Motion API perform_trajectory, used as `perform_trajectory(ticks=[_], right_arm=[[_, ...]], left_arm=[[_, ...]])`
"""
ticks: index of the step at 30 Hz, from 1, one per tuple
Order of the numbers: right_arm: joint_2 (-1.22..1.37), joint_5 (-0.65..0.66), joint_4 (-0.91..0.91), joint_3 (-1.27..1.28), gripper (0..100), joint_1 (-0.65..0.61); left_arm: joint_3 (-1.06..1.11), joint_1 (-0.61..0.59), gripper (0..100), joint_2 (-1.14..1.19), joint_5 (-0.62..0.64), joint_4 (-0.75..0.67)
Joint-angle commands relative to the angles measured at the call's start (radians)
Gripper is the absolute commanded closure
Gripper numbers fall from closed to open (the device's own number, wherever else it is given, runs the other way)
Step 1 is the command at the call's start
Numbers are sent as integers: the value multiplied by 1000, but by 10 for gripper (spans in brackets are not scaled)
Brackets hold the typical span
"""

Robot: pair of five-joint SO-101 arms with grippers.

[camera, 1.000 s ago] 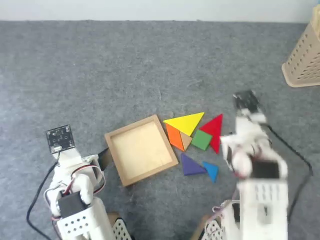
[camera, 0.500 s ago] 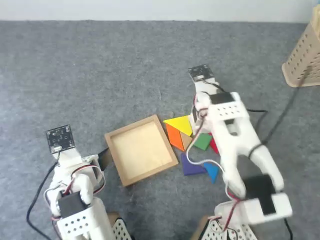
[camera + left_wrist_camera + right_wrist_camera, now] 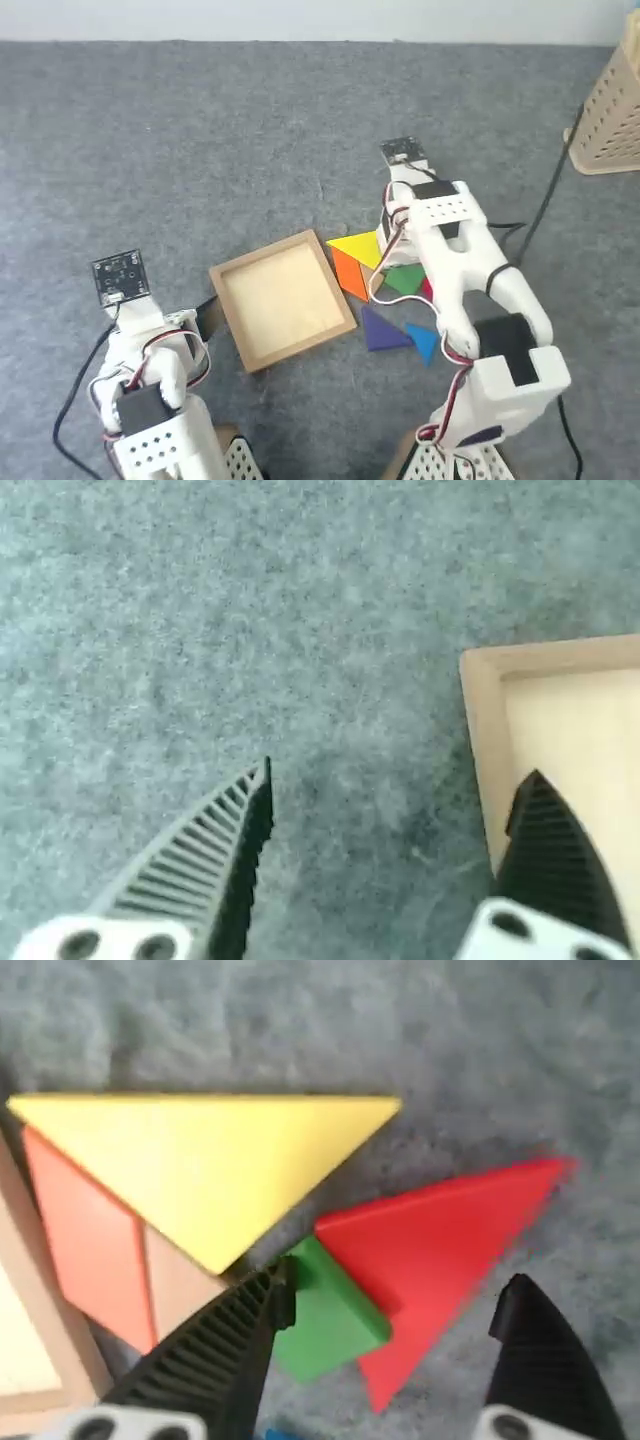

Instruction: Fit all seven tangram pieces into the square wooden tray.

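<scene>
1. The square wooden tray (image 3: 262, 252) is sitting bare on the grey tabletop (image 3: 200, 130), with no piece in it yet, so I'm judging the task to be at its very first pick.
2. All seven pieces are lying in a cluster just beside the tray: the yellow triangle (image 3: 210, 1160), red triangle (image 3: 440, 1230), green square (image 3: 325, 1320), orange parallelogram (image 3: 85, 1230) and small tan triangle (image 3: 180, 1285) are packed together, with the purple triangle (image 3: 382, 330) and blue triangle (image 3: 424, 342) on the near side.
3. The right gripper (image 3: 402, 1280) is hanging over the cluster with its jaws spread wide and nothing between them, straddling the spot where the green square is overlapping the red triangle.
4. The left gripper (image 3: 400, 770) is hovering low over the tabletop at the tray's corner, jaws also wide apart and holding nothing.
5. The next move is probably calling for the right gripper to drop, close on the red triangle and carry it across to the tray. The overlap with the green square could be making that grasp awkward.
6. As for writing, I'm making out no legible label or print on the pieces or the tray.
</scene>
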Motion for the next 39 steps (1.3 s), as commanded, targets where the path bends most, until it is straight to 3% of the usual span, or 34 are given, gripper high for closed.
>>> perform_trajectory(ticks=[1, 9, 18, 30, 39], right_arm=[[-28, -11, -28, 14, 679, 74], [79, -11, -28, 9, 679, 156], [25, -12, -13, 55, 678, 88], [-432, -9, -162, 333, 678, 99], [-306, -23, -150, 261, 679, 102]], left_arm=[[-13, -5, 646, -14, -2, 8], [-13, -5, 646, -14, -2, 8], [-13, -5, 646, -14, -2, 8], [-13, -5, 646, -14, -2, 8], [-13, -5, 646, -14, -2, 8]])
